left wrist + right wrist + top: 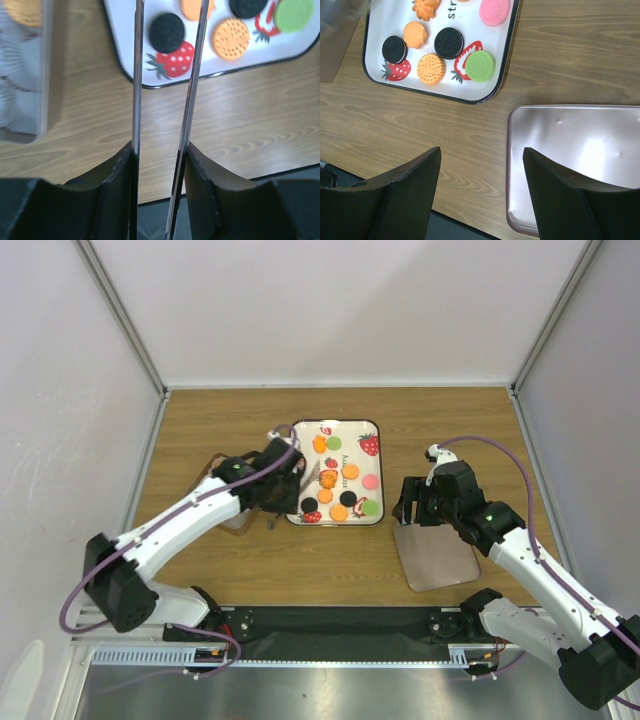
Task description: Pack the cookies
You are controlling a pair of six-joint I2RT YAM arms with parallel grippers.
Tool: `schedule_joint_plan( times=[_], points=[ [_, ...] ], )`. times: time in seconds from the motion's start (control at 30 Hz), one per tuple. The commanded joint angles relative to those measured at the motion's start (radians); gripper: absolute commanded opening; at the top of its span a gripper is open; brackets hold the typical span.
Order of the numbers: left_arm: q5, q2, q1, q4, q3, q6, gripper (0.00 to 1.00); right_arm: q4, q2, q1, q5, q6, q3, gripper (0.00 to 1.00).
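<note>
I count ten cookies (339, 512) on the strawberry-print tray (352, 432): five orange, two black, two green and one pink, all lying flat and mostly apart from one another. One more orange cookie (20, 11) sits in the clear ridged container (50, 75), just left of the tray. The left gripper (305, 478) is at the tray's left rim; its thin blade fingers (137, 75) stand narrowly apart with nothing between them. The right gripper (479, 170) is spread wide and empty over bare table (450, 430), between the tray's near right corner and the left edge of a flat silvery pan (575, 160). Bare wood lies in front of the tray and behind the pan. White walls (340, 310) bound the far side and both flanks.
</note>
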Motion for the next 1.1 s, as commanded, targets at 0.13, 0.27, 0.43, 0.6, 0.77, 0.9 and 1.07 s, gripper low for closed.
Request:
schedule_joint_plan(
  times=[0.13, 0.27, 0.43, 0.6, 0.77, 0.9, 1.07],
  points=[
    [0.033, 0.124, -0.069, 0.091, 0.067, -0.014, 0.47, 0.016, -0.003, 0.01, 0.028, 0.002, -0.001, 0.73],
    [0.041, 0.181, -0.08, 0.107, 0.094, -0.003, 0.47, 0.014, -0.002, 0.013, 0.03, 0.003, -0.001, 0.73],
    [0.017, 0.228, -0.082, 0.107, 0.116, 0.003, 0.47, 0.013, -0.006, 0.016, 0.03, 0.003, -0.001, 0.73],
    [-0.01, 0.253, -0.086, 0.093, 0.13, 0.008, 0.47, 0.014, -0.009, 0.018, 0.028, 0.003, -0.004, 0.73],
    [-0.037, 0.27, -0.092, 0.087, 0.131, 0.011, 0.49, 0.017, -0.009, 0.018, 0.024, 0.001, -0.002, 0.73],
    [-0.03, 0.283, -0.094, 0.093, 0.126, 0.011, 0.49, 0.02, -0.013, 0.018, 0.022, 0.0, -0.002, 0.73],
    [-0.033, 0.296, -0.099, 0.096, 0.13, 0.014, 0.49, 0.019, -0.013, 0.019, 0.024, 0.001, -0.002, 0.73]
  ],
)
